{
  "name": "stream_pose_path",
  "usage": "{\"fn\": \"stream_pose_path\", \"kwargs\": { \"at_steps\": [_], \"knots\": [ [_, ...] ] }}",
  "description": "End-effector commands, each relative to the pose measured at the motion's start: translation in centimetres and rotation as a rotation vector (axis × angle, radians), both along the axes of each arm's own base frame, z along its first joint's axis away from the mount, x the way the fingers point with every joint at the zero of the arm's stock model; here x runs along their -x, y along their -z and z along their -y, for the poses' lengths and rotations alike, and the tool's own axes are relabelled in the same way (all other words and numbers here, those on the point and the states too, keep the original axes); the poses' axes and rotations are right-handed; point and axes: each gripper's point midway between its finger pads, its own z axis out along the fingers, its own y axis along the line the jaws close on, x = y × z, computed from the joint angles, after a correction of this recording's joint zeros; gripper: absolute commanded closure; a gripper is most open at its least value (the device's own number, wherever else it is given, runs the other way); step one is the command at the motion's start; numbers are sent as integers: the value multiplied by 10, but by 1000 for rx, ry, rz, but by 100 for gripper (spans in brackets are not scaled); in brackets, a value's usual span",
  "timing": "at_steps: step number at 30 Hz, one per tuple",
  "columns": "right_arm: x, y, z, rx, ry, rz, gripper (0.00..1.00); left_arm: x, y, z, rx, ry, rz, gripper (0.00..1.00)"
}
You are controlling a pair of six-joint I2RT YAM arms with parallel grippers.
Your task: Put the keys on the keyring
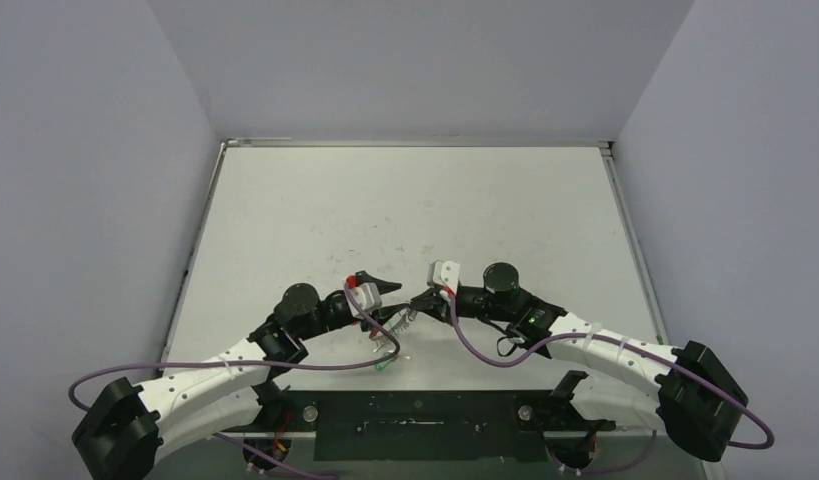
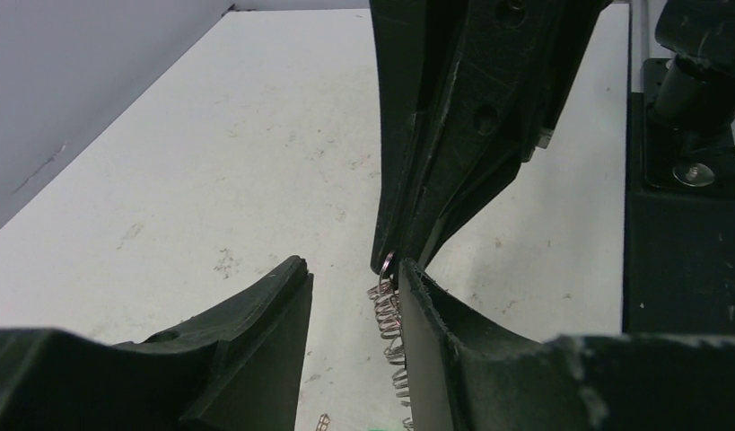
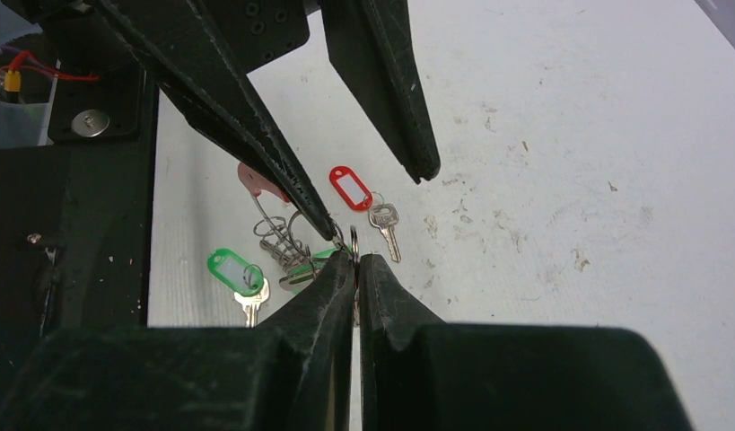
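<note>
The task looked barely begun. In the right wrist view, a small silver metal key with a red oblong plastic tag [image 3: 350, 189] lay by itself on the white table [image 3: 570, 135], just right of centre. No loop could be seen through this red-tagged key, so it seemed not yet threaded. A small silver key with a green oblong plastic tag [image 3: 237, 273] lay lower left of centre, right against the coil of loops. Whether this green-tagged key was hooked on could not be told. A second green tag [image 3: 310, 263] showed only partly beside the nearer finger, and its state was equally unclear. At least the red-tagged key appeared left to do.

The large keyring with a red curved arc and a fringe of small silvery metal loops [image 3: 274, 235] sat left of centre, its arc toward the upper left of the cluster. The right gripper [image 3: 354, 262], at the bottom edge, was clamped on one small loop at the end of the keyring's fringe. The left gripper [image 2: 350, 269] had its jaws apart and held nothing. In the right wrist view, one of its long fingers reached from the upper left to touch, or nearly touch, the pinched loop. In the left wrist view the loops hung in a string just beside the inner edge of the finger on the right, below centre.
</note>
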Motion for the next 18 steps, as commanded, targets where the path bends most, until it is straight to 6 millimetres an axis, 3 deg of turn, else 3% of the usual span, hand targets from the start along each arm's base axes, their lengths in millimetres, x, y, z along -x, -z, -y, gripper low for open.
{"fn": "stream_pose_path", "kwargs": {
  "at_steps": [1,6,11,18],
  "knots": [
    [-1,-41,-10,-90,-34,89,100,11,-25,13,34,100,52,62],
    [2,-46,-10,-113,-42,101,100,10,-15,14,10,104,48,69],
    [5,-54,-9,-155,-48,131,100,10,-9,14,-5,108,49,81],
    [5,-49,-10,-139,-60,126,100,11,-13,17,-2,126,61,100]
  ]
}}
